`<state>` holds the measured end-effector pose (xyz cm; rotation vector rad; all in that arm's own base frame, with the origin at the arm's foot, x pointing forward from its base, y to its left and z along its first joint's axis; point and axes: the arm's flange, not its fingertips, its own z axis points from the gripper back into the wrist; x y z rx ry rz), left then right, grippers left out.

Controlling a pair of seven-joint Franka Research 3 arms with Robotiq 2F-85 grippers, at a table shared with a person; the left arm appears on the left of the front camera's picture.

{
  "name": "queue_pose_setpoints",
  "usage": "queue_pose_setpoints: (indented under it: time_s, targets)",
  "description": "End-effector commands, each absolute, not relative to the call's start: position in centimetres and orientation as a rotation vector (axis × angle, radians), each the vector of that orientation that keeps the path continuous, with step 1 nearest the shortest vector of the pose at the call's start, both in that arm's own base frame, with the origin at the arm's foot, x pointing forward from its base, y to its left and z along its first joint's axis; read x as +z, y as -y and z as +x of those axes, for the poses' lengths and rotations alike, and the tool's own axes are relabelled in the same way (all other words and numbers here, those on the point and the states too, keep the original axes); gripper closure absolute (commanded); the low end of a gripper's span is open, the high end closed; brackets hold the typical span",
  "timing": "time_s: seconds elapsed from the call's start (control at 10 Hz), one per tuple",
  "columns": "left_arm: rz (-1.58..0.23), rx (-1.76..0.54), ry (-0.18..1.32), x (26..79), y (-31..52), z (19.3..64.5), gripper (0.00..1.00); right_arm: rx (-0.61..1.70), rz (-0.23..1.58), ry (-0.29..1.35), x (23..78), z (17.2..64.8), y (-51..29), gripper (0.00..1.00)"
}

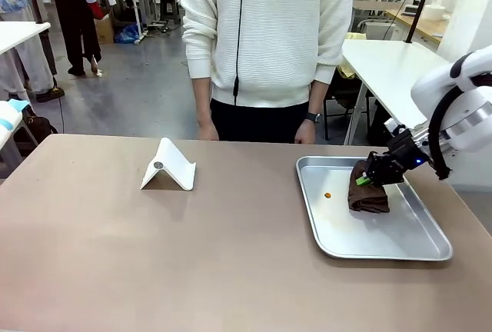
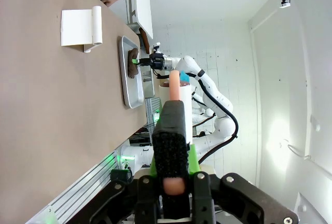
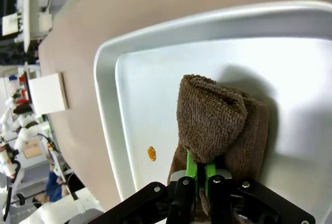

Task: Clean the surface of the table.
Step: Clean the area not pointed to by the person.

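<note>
The taupe-brown matte table (image 1: 192, 255) fills the foreground, looking rigid and smooth. In a steel tray (image 1: 430, 253) on its right, the right gripper (image 1: 367, 180) pinches a soft brown terry cloth (image 1: 375, 200) by its fold. The left gripper (image 2: 174, 130) clenches a peach stick (image 2: 175, 86).

right tool (image 3: 199, 172) tips buried in brown cloth (image 3: 212, 120) folds, orange speck (image 1: 327, 194) on tray (image 1: 400, 251) too small to identify, pink stick (image 2: 175, 86) in left tool (image 2: 175, 146) unidentifiable
</note>
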<state>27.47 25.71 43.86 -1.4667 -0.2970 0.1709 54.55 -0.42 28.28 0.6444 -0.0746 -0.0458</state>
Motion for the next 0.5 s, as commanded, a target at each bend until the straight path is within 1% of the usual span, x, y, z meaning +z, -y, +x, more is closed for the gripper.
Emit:
queue_pose_setpoints:
  time_s: [0.0, 0.4]
  targets:
    - [-1.483, 0.185, 0.308, 44.4, -25.4, 27.5, 0.78, 0.052, 0.654, 0.005, 26.7, 54.4, -2.2, 1.0]
    - [-1.483, 0.185, 0.308, 44.4, -25.4, 27.5, 0.78, 0.209, 0.686, -0.089, 26.4, 53.7, -7.5, 1.0]
